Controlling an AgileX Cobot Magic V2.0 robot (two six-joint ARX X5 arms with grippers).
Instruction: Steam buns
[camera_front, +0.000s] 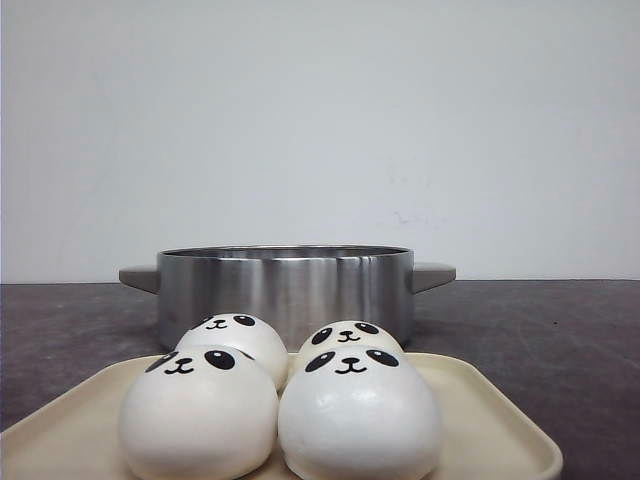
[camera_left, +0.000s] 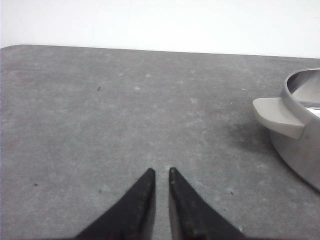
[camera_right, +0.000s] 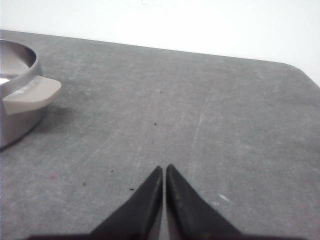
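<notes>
four buns sat on a cream tray (camera_front: 470, 400), directly in front of the steel pot (camera_front: 285, 285) as the front camera saw it. front-left bun (camera_front: 198, 415) and front-right bun (camera_front: 358, 420) were pressed side by side, touching. back-left bun (camera_front: 235, 340) and back-right bun (camera_front: 350, 338) sat just behind them, nearer the pot, partly hidden by the front pair. all panda faces pointed toward the camera. pot stood upright on the grey table (camera_front: 560, 340), lid off, a grey handle sticking out on each side; inside not visible.

left gripper (camera_left: 161, 172) was out to the left of the pot, low over bare table, near the pot's left handle (camera_left: 277, 116); fingers nearly together, thin gap, holding nothing. right gripper (camera_right: 164, 168) was out to the right of the pot, past the right handle (camera_right: 32, 94); fingertips just about touching, holding nothing. neither gripper showed in the front view.
</notes>
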